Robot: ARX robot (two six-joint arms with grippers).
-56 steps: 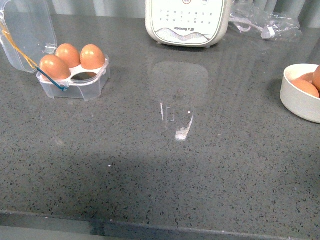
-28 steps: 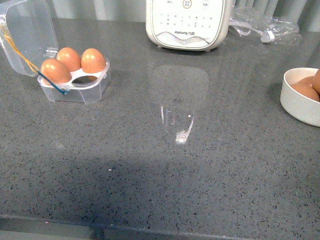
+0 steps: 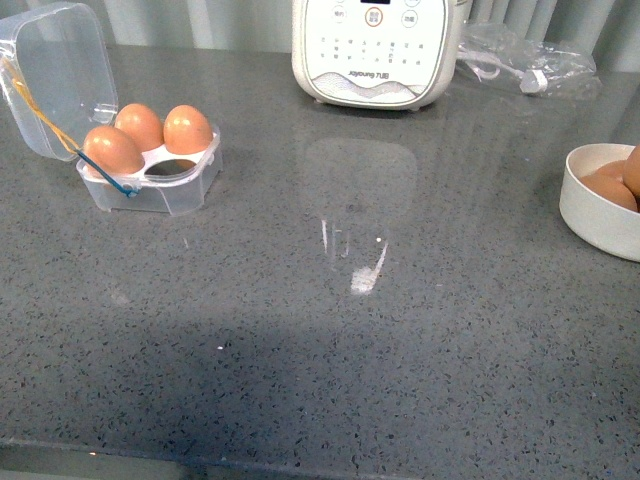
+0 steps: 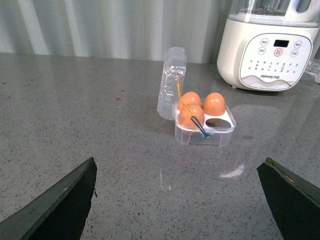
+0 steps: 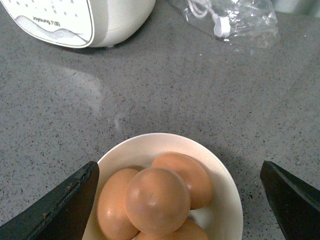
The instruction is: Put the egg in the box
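The box (image 3: 160,186) is a clear carton at the far left of the counter, its lid (image 3: 60,76) hinged open. It holds three brown eggs (image 3: 113,148), and the front right cell (image 3: 175,166) is empty. It also shows in the left wrist view (image 4: 206,131), ahead of my open, empty left gripper (image 4: 179,161). More brown eggs (image 5: 157,200) lie in a white bowl (image 5: 222,186). My right gripper (image 5: 179,165) is open and empty above that bowl, a finger on either side. Neither gripper shows in the front view.
The white bowl (image 3: 592,212) sits at the right edge of the counter. A white kitchen appliance (image 3: 375,50) stands at the back centre. A clear plastic bag (image 3: 525,58) with a cable lies at the back right. The counter's front edge (image 3: 300,462) runs along the bottom.
The whole scene has slid slightly down in the front view, so the camera has shifted. The box, eggs and bowl keep their places relative to each other.
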